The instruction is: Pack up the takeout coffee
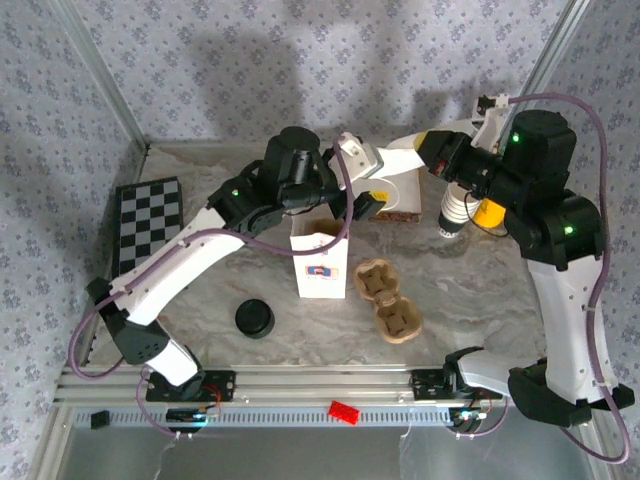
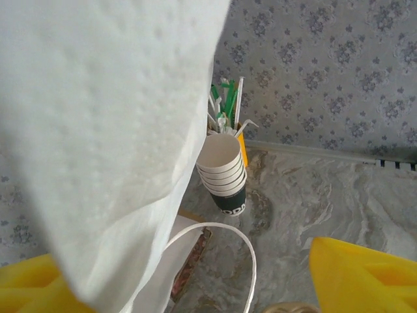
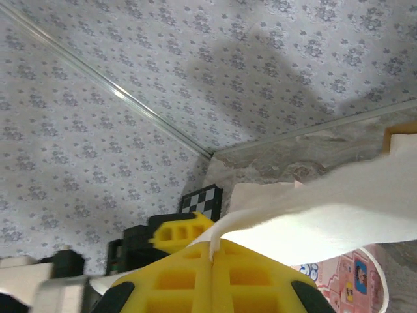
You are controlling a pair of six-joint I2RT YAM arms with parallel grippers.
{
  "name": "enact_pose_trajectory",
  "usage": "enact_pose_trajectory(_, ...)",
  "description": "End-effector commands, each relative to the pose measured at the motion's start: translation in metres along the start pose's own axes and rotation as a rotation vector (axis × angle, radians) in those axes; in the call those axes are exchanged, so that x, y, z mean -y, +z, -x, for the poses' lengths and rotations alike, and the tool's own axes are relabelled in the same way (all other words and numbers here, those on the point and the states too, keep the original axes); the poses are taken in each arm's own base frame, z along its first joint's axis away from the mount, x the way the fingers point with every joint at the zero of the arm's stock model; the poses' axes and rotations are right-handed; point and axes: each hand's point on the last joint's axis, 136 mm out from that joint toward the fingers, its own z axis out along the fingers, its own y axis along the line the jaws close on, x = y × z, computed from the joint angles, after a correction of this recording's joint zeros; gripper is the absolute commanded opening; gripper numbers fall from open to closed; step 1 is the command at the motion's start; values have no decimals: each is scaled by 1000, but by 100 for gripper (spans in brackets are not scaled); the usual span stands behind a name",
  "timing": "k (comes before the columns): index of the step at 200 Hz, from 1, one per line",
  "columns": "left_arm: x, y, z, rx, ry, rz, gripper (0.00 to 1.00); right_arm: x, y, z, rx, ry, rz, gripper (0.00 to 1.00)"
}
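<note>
- Where the takeout coffee stands I cannot tell. It may sit inside the white paper bag (image 1: pixel 320 270) in the middle of the tabletop (image 1: pixel 480 290), but the pictures do not show the inside of the bag.
- The cardboard carrier (image 1: pixel 388 300) lies just beside the bag on its right, toward the near edge. Both its wells look bare, so no cup is seated there.
- A loose black lid (image 1: pixel 254 318) lies apart from the bag, toward the near edge on the left.
- The right gripper (image 3: pixel 212 254) has its fingers pressed together on a white napkin (image 3: pixel 326 222) and holds it in the air near the bag, probably to put it in.
- The left gripper (image 2: pixel 195 287) has its fingers wide apart beside the hanging napkin and clamps nothing. I judge it is placed to guide or take the napkin.
- The stack of white cups (image 2: pixel 225 173) stands toward the far edge on the right, out of the way.
</note>
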Motion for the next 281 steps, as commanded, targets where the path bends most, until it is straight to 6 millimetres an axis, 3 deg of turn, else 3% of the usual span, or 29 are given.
enact_pose_trajectory(1,-11,-8,31,102,25,19,69,-20,-13,3,7,-1,68,0)
enact_pose_trajectory(20,-21,-14,35,124,-17,31,66,-20,-15,1,4,-3,65,0)
enact_pose_trajectory(51,-10,-23,42,157,2,-26,52,-21,-12,0,-7,-4,72,0)
enact_pose_trajectory(81,-5,-22,48,179,10,-63,51,-23,-7,-1,-23,15,91,0)
enact_pose_trajectory(126,2,-28,59,206,2,-108,12,-21,-6,3,-13,8,89,0)
enact_pose_trajectory(149,3,-38,63,200,-19,-107,2,-23,-2,8,-4,-1,100,2)
enact_pose_trajectory(159,3,-43,64,196,-36,-102,0,-26,-1,12,3,-11,111,8)
enact_pose_trajectory(171,1,-52,67,184,-62,-95,0,-27,2,16,8,-33,116,22)
enact_pose_trajectory(193,-4,-66,64,123,-134,-88,0,-29,1,21,10,-111,114,31)
enact_pose_trajectory(211,-7,-79,56,63,-157,-75,0,-29,-1,18,12,-201,120,44)
enact_pose_trajectory(236,-11,-94,43,-10,-162,-62,0,-18,2,3,-12,-356,105,58)
enact_pose_trajectory(263,-11,-103,39,-20,-97,-49,0,-28,11,-25,-70,-501,261,81)
enact_pose_trajectory(281,-18,-108,41,-12,-89,-30,0,-24,18,-40,-108,-565,290,90)
